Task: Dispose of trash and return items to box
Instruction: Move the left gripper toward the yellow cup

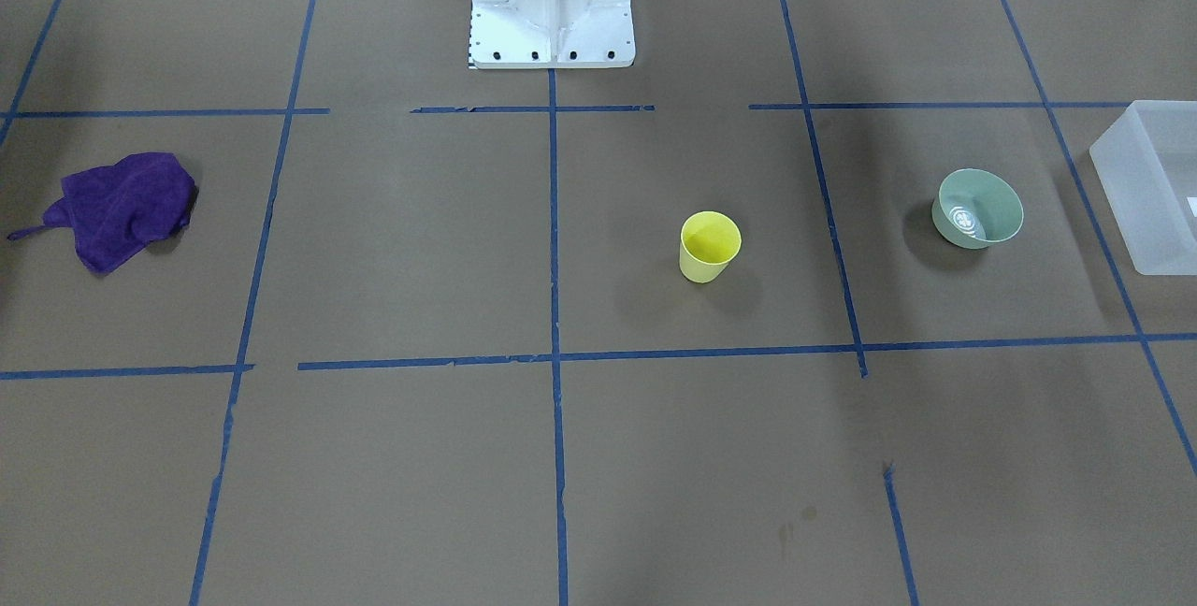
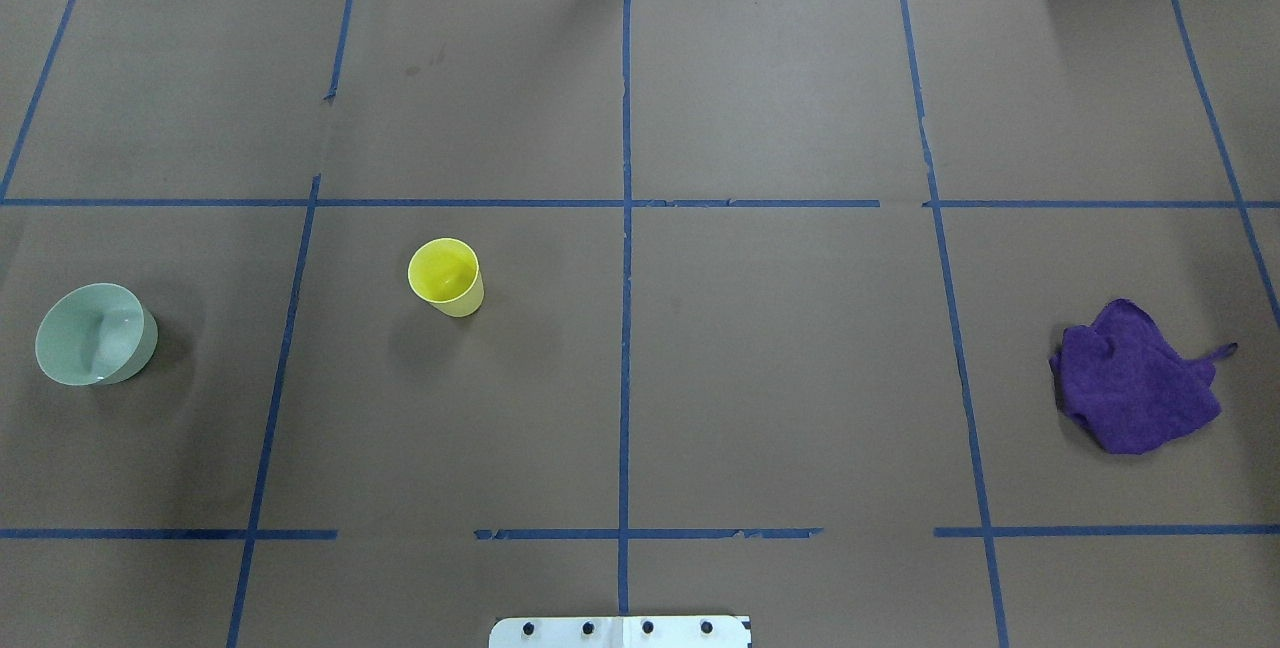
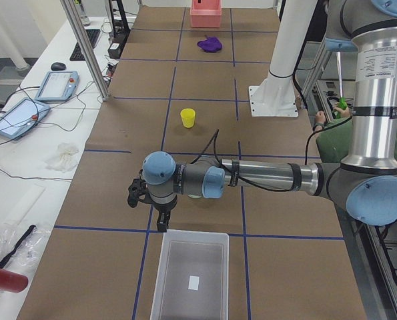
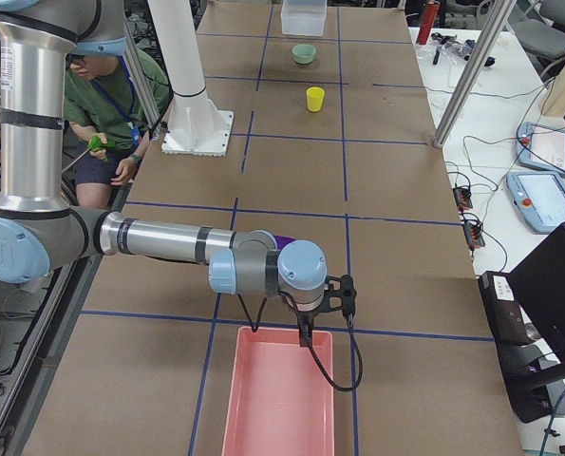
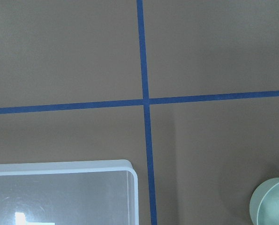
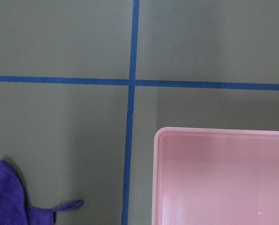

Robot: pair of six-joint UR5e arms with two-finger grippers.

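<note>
The yellow cup [image 1: 710, 247] stands upright left of the table's middle in the overhead view [image 2: 446, 276]. The mint-green bowl [image 1: 977, 208] sits further to my left [image 2: 96, 334] and shows at the corner of the left wrist view [image 5: 270, 206]. The translucent box [image 1: 1150, 185] stands empty at the left end [image 3: 191, 277]; its corner shows in the left wrist view [image 5: 130, 168]. My left gripper [image 3: 137, 193] hovers between bowl and box. My right gripper [image 4: 344, 294] hovers by a pink bin [image 4: 280, 399]. I cannot tell whether either is open or shut.
A crumpled purple cloth [image 1: 122, 209] lies at the right end [image 2: 1135, 390], next to the pink bin's rim [image 6: 158, 136]. The white robot base [image 1: 552, 7] stands at the table's near middle. A seated person [image 4: 106, 104] is beside the table.
</note>
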